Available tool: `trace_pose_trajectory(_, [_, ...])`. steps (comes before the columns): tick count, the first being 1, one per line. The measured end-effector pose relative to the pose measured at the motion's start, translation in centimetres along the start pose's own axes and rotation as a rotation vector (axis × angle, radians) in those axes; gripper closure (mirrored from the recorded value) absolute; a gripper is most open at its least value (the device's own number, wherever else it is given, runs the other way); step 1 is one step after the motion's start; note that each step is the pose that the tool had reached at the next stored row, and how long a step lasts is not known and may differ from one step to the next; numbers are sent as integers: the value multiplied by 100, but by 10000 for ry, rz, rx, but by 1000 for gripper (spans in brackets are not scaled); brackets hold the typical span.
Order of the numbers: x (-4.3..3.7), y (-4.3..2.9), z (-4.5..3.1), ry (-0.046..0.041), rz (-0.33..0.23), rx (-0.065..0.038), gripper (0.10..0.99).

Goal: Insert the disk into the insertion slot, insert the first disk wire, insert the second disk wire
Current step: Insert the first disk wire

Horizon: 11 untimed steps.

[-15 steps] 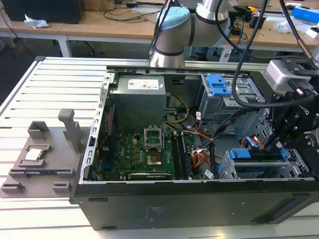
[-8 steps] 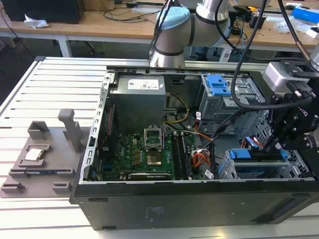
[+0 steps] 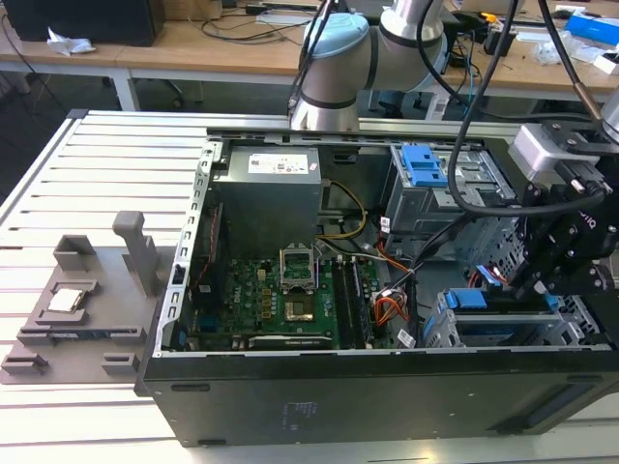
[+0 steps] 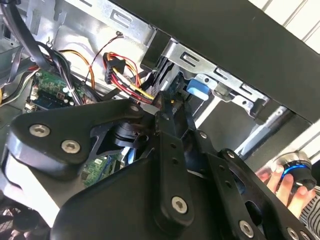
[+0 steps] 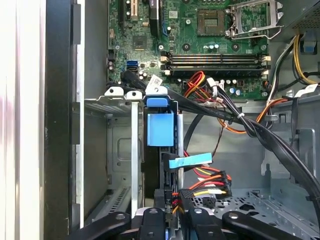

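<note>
In the second wrist view the gripper (image 4: 169, 102) is nearest. Its black fingers (image 4: 167, 150) are drawn close together at the tips, where a bundle of red and yellow wires (image 4: 131, 82) ends. I cannot tell whether they pinch a plug there. Just beyond the tips is the insertion slot (image 4: 220, 75), with the disk's blue caddy tab showing at its mouth. Off to one side of the slot, outside the case, a person's hand (image 4: 282, 189) rests on a knob (image 4: 296, 171) with a blue ring.

The first wrist view shows the disk (image 5: 160, 129) seated on edge inside the slot, between the silver cage walls. Just beside the slot lie a blue-tabbed cable (image 5: 190, 161) and a black plug (image 5: 205, 191) with red, yellow and orange wires. Farther from the slot is the green motherboard (image 5: 200, 30).

The exterior view shows the whole open computer case (image 3: 319, 406) lying on a white slatted table (image 3: 97, 164), with the gripper hanging directly above the slot. Behind the slot stands a taller grey cage (image 3: 430, 179) with a blue latch. Well away from the slot, on the table, sits a grey fixture tray (image 3: 87, 300).
</note>
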State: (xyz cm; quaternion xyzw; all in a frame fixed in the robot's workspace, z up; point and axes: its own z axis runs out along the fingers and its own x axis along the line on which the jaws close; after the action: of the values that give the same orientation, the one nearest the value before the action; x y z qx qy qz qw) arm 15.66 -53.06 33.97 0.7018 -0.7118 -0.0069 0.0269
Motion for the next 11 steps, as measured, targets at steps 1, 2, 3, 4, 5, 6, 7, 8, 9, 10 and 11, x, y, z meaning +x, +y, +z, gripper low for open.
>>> trace_pose_trajectory(1, [2, 3, -60, -1, 0, -1, 843])
trace_pose_trajectory(2, [3, 7, -135, 1, 0, -1, 843])
trace_pose_trajectory(3, [4, 9, -184, -1, 0, 0, 843])
trace_pose_trajectory(4, [5, 10, -206, -1, 0, 0, 843])
trace_pose_trajectory(5, [5, 10, -220, -1, 0, 0, 843])
trace_pose_trajectory(6, [4, 11, -226, 0, 0, 0, 843])
trace_pose_trajectory(7, [4, 11, -238, 0, 0, -1, 855])
trace_pose_trajectory(8, [4, 12, -245, -1, 0, 0, 922])
trace_pose_trajectory(9, [3, 12, -252, 0, 0, 0, 922])
trace_pose_trajectory(10, [3, 12, -259, 0, 0, 0, 980])
trace_pose_trajectory(11, [3, 13, -268, -1, 0, -1, 980])
